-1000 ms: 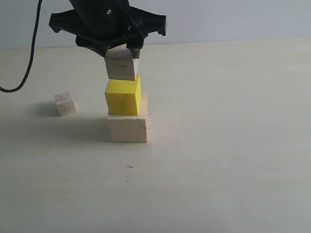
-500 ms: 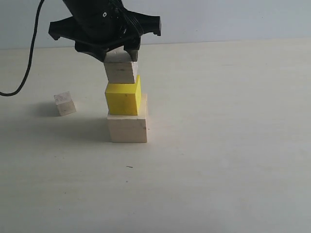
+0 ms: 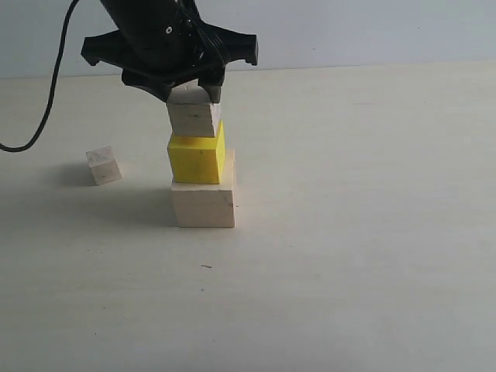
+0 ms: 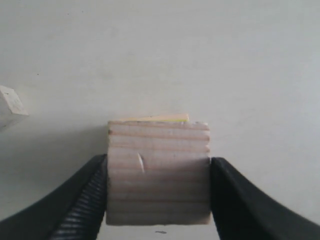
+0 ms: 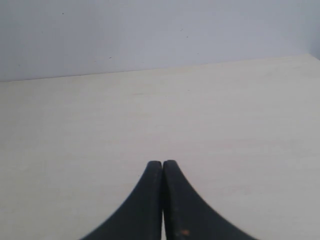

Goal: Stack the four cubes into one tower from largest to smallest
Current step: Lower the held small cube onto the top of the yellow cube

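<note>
The large pale wood cube (image 3: 203, 203) stands on the table with the yellow cube (image 3: 198, 159) on top of it. My left gripper (image 3: 192, 94) comes down from above and is shut on the medium-small wood cube (image 3: 192, 118), whose underside appears to rest on the yellow cube. In the left wrist view the black fingers (image 4: 87, 192) press both sides of that cube (image 4: 158, 172), and a thin yellow sliver (image 4: 165, 118) shows beyond it. The smallest wood cube (image 3: 103, 165) lies alone on the table to the left, also in the wrist view (image 4: 10, 106). My right gripper (image 5: 162, 163) is shut on nothing over bare table.
A black cable (image 3: 48, 85) hangs down at the left of the exterior view, behind the smallest cube. The pale table (image 3: 356, 232) stretches to the right and front of the stack. A light wall (image 5: 150, 30) backs the table.
My left gripper has come down a little with the medium-small wood cube, bringing it from just above the yellow cube onto its top. The other cubes have not moved.
</note>
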Robot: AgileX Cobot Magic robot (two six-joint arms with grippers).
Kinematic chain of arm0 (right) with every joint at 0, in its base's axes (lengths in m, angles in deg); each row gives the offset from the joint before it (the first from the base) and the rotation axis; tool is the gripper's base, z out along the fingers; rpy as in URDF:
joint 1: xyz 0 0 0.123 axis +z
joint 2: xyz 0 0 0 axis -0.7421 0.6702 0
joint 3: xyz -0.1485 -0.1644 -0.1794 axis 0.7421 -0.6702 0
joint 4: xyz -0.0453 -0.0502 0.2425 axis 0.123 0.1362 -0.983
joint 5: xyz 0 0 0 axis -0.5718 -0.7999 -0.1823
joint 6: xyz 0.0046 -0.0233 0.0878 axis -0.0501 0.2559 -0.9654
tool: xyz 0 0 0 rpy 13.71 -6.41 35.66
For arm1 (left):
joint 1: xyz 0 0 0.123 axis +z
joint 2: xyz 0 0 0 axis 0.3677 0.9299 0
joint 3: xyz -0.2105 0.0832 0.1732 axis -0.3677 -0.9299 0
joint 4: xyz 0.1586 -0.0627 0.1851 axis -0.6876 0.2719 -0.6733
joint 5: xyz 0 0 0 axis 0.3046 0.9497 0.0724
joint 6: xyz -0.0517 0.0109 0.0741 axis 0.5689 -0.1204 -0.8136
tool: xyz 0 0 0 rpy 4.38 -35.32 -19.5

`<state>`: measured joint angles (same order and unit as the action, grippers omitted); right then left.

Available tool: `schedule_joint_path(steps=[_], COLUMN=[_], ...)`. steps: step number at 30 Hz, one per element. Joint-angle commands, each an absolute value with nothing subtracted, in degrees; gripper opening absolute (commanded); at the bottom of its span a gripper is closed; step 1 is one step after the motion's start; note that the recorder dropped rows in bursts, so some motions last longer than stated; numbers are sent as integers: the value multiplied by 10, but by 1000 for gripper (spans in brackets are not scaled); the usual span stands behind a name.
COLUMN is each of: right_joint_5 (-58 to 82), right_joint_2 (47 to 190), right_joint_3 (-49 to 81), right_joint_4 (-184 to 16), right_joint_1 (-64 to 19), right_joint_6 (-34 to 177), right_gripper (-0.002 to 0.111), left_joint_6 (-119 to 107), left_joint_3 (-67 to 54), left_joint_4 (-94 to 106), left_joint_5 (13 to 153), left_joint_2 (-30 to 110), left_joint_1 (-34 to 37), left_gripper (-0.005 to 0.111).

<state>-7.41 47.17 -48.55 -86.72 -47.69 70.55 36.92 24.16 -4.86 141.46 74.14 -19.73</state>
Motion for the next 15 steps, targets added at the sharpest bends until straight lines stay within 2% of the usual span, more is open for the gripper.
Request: schedule_joint_path(steps=[1, 15], right_joint_5=[-71, -71], right_joint_2=[468, 468], right_joint_3=[-488, -488], right_joint_4=[-863, -865], right_joint_1=[-481, -481], right_joint_6=[710, 710], right_gripper=[0, 0], left_joint_6=[365, 367], left_joint_3=[241, 221], left_joint_4=[-46, -46], left_joint_5=[1407, 1400], left_joint_2=[740, 741], left_joint_1=[-195, -189], left_gripper=[1, 1])
